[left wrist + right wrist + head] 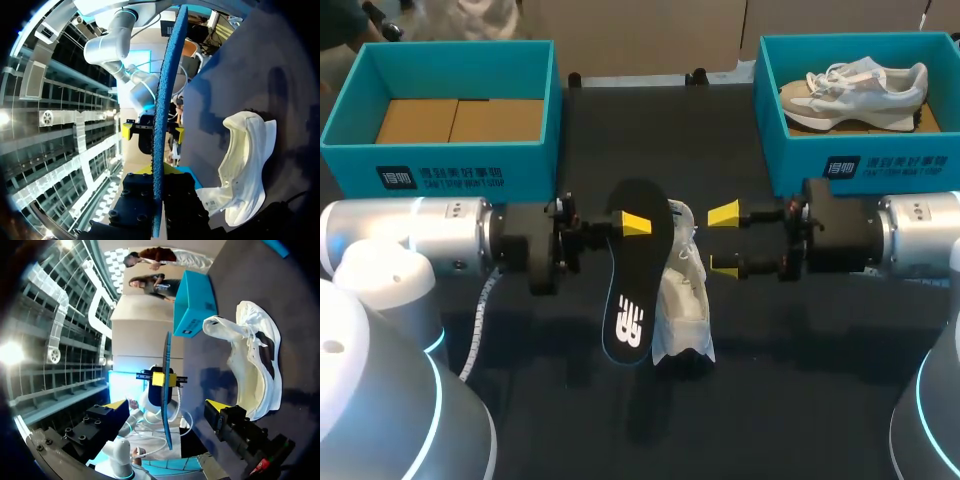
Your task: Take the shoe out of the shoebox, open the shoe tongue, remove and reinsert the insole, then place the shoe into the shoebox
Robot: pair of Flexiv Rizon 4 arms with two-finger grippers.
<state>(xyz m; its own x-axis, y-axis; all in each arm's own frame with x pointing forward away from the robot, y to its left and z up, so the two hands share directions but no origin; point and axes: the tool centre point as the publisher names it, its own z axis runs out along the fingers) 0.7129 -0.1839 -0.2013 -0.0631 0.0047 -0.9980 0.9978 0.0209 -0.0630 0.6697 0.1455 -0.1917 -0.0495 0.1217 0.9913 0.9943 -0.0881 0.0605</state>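
Insole (638, 275) looks thin, light, bendy; left gripper (632, 224) clamped on its edge, right gripper (724, 240) apart; prob. support nr heel.

a matte black table (800, 400) spans the head view from side to side, soft shadows lying on its surface; the same dark top shows in both wrist views.

Dark table (800, 400) — far right, teal box (860, 165) holding grey sneaker (855, 88).
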